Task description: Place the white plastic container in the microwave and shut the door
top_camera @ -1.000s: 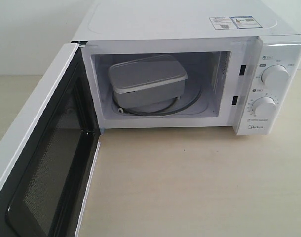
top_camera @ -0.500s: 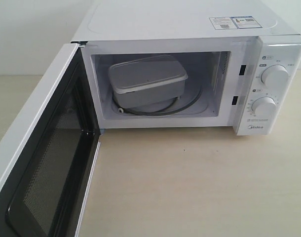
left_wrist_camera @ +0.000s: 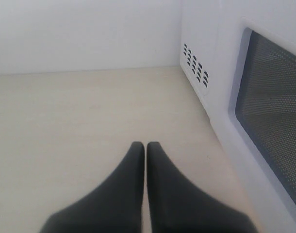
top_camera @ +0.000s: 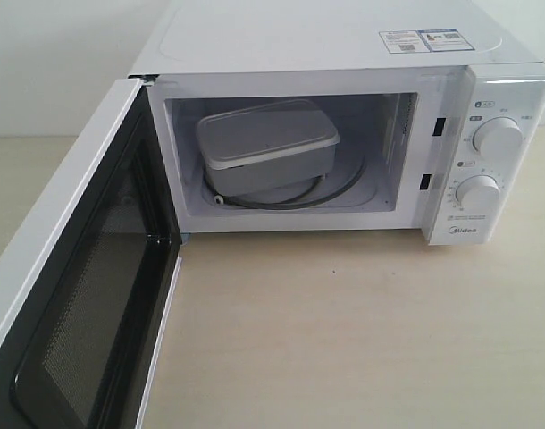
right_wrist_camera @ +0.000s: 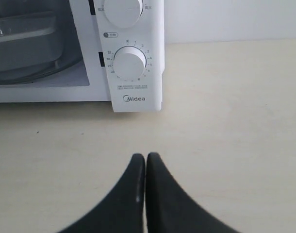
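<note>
container: the white plastic container (top_camera: 268,147) is already inside the microwave (top_camera: 326,40). It sits lid up on the turntable (top_camera: 348,183), nearer the cavity's left wall. That half looks sorted to me.
door: the door (top_camera: 85,295) hangs wide open over the left side of the table (top_camera: 362,340), black inner frame facing out. Shutting it is what's left, I reckon.
left pincer: my left pincer (left_wrist_camera: 146,144) is clenched on nothing, low over the table on the door's outer side, with its window (left_wrist_camera: 274,107) just beside. Closed tips make a firm pusher, so it's a handy spot for swinging the door round.
right pincer: my right pincer (right_wrist_camera: 146,156) is pinched tight too and empty, over the table in front of the lower dial (right_wrist_camera: 130,63). It looks clear of the door's swing.
</note>
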Robot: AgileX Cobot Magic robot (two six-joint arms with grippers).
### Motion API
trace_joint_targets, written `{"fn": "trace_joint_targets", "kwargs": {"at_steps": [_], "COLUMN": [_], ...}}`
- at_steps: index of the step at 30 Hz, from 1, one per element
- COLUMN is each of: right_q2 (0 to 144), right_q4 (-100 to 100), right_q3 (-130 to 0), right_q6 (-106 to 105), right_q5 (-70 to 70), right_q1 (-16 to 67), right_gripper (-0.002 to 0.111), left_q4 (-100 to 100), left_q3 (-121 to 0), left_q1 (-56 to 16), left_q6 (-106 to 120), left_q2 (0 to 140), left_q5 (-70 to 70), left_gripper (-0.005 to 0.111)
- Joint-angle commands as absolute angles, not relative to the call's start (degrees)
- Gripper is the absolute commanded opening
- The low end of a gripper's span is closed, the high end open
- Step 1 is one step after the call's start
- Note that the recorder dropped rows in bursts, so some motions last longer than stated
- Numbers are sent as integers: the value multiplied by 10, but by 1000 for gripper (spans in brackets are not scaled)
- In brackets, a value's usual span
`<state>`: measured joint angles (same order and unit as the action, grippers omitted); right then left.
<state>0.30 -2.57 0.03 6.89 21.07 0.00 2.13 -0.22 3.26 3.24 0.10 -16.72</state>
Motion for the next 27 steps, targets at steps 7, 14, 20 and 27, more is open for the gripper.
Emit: {"fn": "trace_joint_targets", "kwargs": {"at_steps": [7,14,20,27], "right_q2": [0,0,0,0], "right_q4": [-30,-30,-30,-30], "right_q3": [0,0,0,0], "right_q6": [70,70,71,70], "right_q5": [210,210,210,210], "right_q1": [-1,-1,-1,-1], "right_gripper": [0,0,0,0], "left_q4": [20,20,20,25], "left_q3": [0,0,0,-5], "left_q1": [35,35,35,35], "left_q6": [30,30,30,30], "left_q2": [0,0,0,0], "left_q5": [-167,-167,-167,-170], "left_gripper": [4,4,4,4]}}
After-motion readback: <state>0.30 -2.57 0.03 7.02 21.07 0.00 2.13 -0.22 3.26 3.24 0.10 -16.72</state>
